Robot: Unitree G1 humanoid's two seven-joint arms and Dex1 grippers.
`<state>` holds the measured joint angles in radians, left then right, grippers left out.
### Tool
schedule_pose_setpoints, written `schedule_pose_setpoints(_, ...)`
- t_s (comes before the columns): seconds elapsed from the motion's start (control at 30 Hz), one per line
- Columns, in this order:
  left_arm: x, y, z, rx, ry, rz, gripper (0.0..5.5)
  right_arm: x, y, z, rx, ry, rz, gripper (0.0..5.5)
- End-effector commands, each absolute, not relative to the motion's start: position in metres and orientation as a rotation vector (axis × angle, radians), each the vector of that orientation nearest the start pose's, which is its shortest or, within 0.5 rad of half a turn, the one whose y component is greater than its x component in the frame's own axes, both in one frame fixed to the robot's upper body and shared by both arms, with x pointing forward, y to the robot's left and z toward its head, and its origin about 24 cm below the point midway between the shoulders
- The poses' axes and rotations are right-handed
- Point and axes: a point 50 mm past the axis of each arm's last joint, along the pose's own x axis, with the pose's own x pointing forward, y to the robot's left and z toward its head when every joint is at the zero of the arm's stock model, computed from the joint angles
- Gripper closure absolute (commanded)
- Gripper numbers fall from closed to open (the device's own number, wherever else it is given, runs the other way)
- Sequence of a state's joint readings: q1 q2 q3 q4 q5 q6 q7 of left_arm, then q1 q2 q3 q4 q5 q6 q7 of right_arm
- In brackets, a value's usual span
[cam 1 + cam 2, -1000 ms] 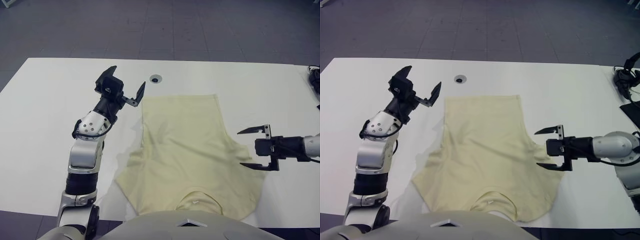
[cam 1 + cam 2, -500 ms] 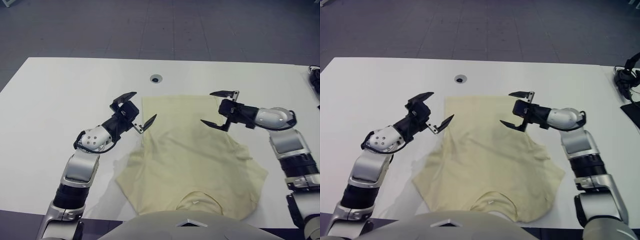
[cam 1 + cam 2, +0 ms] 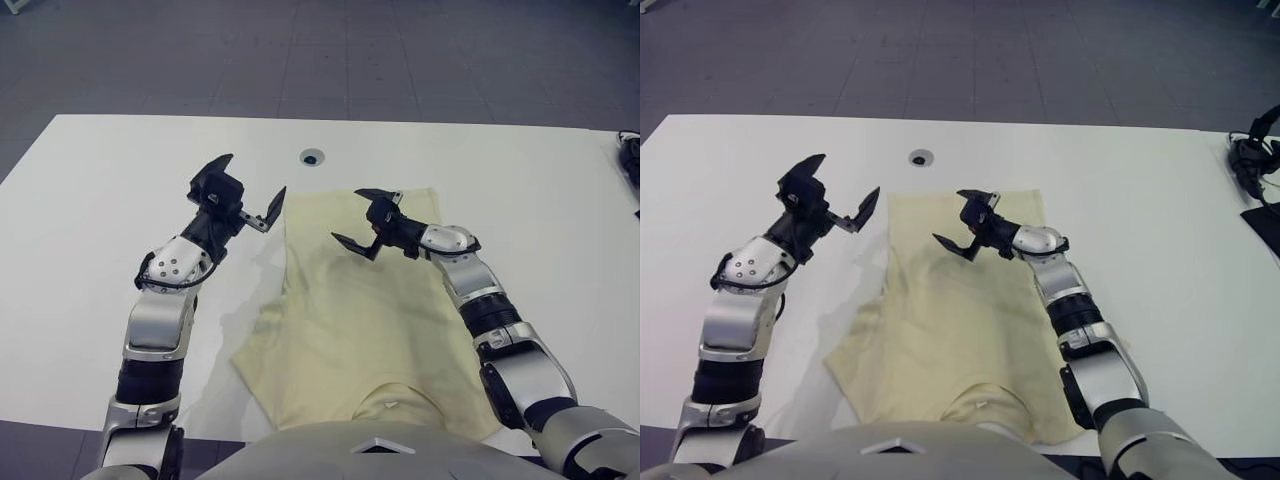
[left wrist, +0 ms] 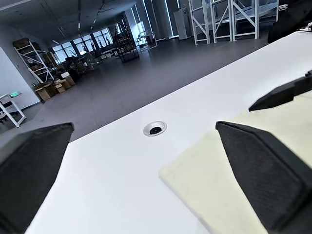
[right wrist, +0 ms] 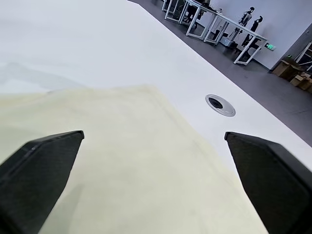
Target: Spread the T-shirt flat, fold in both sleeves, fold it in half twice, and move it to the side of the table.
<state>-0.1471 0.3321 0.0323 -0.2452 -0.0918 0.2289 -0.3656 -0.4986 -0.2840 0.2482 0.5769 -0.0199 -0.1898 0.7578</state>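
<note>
A pale yellow T-shirt (image 3: 360,320) lies on the white table (image 3: 100,200), collar toward me and hem at the far end. Its left sleeve (image 3: 262,345) spreads out sideways. My right arm lies over its right side. My left gripper (image 3: 250,187) hovers open just left of the far hem corner (image 4: 204,190), holding nothing. My right gripper (image 3: 348,215) is open above the far middle of the shirt, its fingers (image 5: 39,170) wide apart over the cloth (image 5: 136,161).
A round cable hole (image 3: 312,157) sits in the table just beyond the hem. Black cables (image 3: 1250,150) lie at the table's far right edge. Bare table stretches to the left and right of the shirt.
My right arm swung in from beside the right sleeve, over the shirt, to its far middle. My left gripper dipped toward the left hem corner, then rose again. Both stayed open.
</note>
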Motion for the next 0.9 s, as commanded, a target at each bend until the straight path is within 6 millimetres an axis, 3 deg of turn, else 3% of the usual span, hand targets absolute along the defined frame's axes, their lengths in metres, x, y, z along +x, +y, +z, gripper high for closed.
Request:
schedule_pose_setpoints(0.03,0.273,0.181,0.122,0.215,-0.121,-0.341,0.10,0.308,-0.114,0.023,-0.561,0.175,1.046,0.13)
schedule_pose_setpoints(0.17,0.268,0.175,0.117,0.198,-0.095,-0.375,0.10,0.311,-0.113,0.009,-0.724,0.193,1.027,0.13)
schedule_pose_setpoints(0.37,0.270,0.176,0.118,0.199,-0.096,-0.378,0.10,0.326,-0.111,0.013,-0.681,0.159,0.904,0.13)
schedule_pose_setpoints(0.57,0.270,0.173,0.118,0.214,-0.100,-0.377,0.10,0.337,-0.100,0.022,-0.684,0.126,0.903,0.13)
schedule_pose_setpoints(0.9,0.273,0.169,0.119,0.250,-0.114,-0.388,0.10,0.347,-0.108,0.037,-0.636,0.092,0.895,0.13)
